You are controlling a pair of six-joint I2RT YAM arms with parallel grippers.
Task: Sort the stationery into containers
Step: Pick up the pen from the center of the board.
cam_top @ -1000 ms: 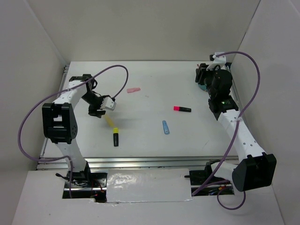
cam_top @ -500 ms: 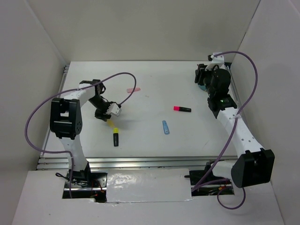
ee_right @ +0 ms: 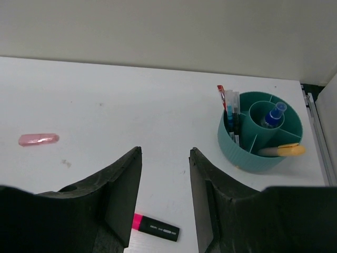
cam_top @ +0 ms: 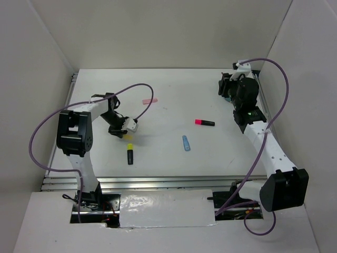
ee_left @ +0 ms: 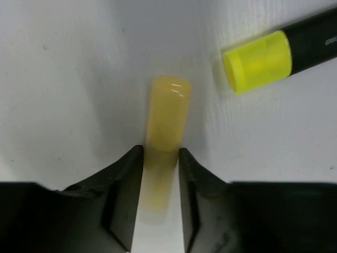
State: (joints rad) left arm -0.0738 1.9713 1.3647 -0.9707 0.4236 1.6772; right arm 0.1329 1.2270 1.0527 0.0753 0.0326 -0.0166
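Note:
In the left wrist view a pale yellow marker (ee_left: pixel 164 118) lies on the white table, its near end between my left gripper's (ee_left: pixel 160 154) fingers (ee_left: pixel 126 174), which press on both its sides. From above, the left gripper (cam_top: pixel 125 130) is low over that marker (cam_top: pixel 128 136). A yellow-and-black highlighter (ee_left: pixel 263 58) (cam_top: pixel 129 154) lies just beyond it. My right gripper (ee_right: pixel 165 153) (cam_top: pixel 227 84) hangs open and empty at the back right, beside the teal cup (ee_right: pixel 247 153) (cam_top: pixel 226 97), which holds several pens.
A pink-black highlighter (cam_top: pixel 204 123) (ee_right: pixel 156 227) and a blue pen (cam_top: pixel 186 143) lie mid-table. The pink eraser (cam_top: pixel 150 100) (ee_right: pixel 38 139) is farther back. White walls close the table on three sides. A purple cable loops over each arm.
My left gripper has come down towards the table onto the pale yellow marker and its jaws have narrowed round it. The right arm has barely moved.

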